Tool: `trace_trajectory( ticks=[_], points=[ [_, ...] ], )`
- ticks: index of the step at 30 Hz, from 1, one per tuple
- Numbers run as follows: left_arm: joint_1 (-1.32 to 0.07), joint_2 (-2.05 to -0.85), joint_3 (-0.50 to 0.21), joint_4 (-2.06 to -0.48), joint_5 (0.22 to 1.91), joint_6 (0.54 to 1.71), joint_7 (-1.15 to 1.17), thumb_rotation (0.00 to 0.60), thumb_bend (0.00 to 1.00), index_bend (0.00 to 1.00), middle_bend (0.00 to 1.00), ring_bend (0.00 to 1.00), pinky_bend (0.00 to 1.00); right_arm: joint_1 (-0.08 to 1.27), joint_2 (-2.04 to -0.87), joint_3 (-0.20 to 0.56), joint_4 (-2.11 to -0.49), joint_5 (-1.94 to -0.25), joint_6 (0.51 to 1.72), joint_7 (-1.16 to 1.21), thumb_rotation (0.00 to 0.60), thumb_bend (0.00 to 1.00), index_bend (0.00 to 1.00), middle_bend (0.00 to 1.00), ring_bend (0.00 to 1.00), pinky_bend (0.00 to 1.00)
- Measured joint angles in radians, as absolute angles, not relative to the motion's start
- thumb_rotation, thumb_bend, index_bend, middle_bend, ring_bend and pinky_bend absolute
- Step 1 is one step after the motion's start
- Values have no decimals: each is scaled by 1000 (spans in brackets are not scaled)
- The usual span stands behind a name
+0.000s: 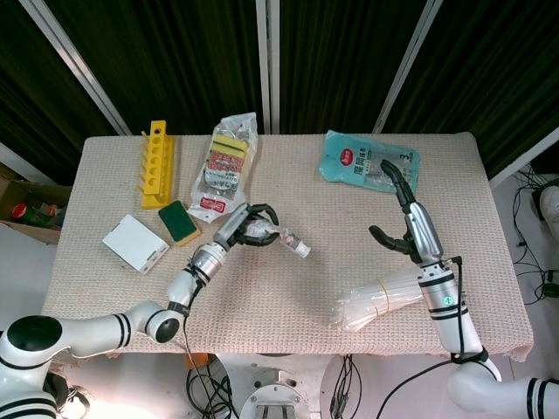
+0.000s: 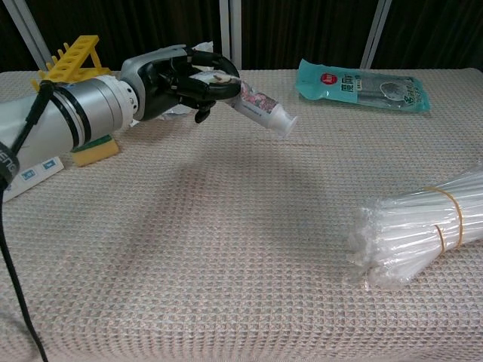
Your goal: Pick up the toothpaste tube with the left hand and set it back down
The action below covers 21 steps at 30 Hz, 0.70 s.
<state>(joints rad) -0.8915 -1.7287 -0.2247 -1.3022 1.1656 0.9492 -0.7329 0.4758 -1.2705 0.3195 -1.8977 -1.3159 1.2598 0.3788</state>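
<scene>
From the head view the left hand point(image 1: 245, 229) grips the toothpaste tube point(image 1: 286, 240) just right of the green sponge point(image 1: 179, 222), while the right hand point(image 1: 404, 226) hovers empty with fingers apart, and in the chest view the tube tilts cap-down above the table point(image 2: 226, 249).

Little print can be made out. The teal packet point(image 2: 362, 83) at the far side of the tabletop point(image 2: 241, 249) carries a red round logo and dark Chinese characters, too small to read with certainty. The toothpaste tube point(image 2: 260, 108) shows patterned print, illegible. The white box point(image 2: 26, 173) bears small blue marks, unreadable. The sponge bag point(image 1: 224, 166) has a red-and-white label, also unreadable.
</scene>
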Motion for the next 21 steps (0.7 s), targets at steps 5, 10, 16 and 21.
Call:
trace_trajectory(
  ticks=[5, 10, 16, 21],
  points=[
    [-867, -1783, -208, -1273, 1173, 1158, -328, 278, 146, 0, 23, 61, 162, 465, -1269, 312, -1877, -1313, 1259, 388, 134, 0, 0, 0, 0, 0],
    [-816, -1831, -178, -1197, 1269, 1439, -65, 240, 139, 0, 0, 52, 146, 448, -1260, 300, -1868, -1316, 1270, 389, 133, 0, 0, 0, 0, 0],
    [-693, -1794, -143, -1204, 1364, 1608, 41, 214, 100, 0, 4, 52, 143, 413, -1245, 273, -1849, -1333, 1297, 385, 134, 0, 0, 0, 0, 0],
    [-581, -1671, -100, -1295, 1383, 1664, 85, 178, 94, 0, 16, 52, 144, 369, -1243, 238, -1808, -1349, 1361, 278, 133, 0, 0, 0, 0, 0]
  ],
)
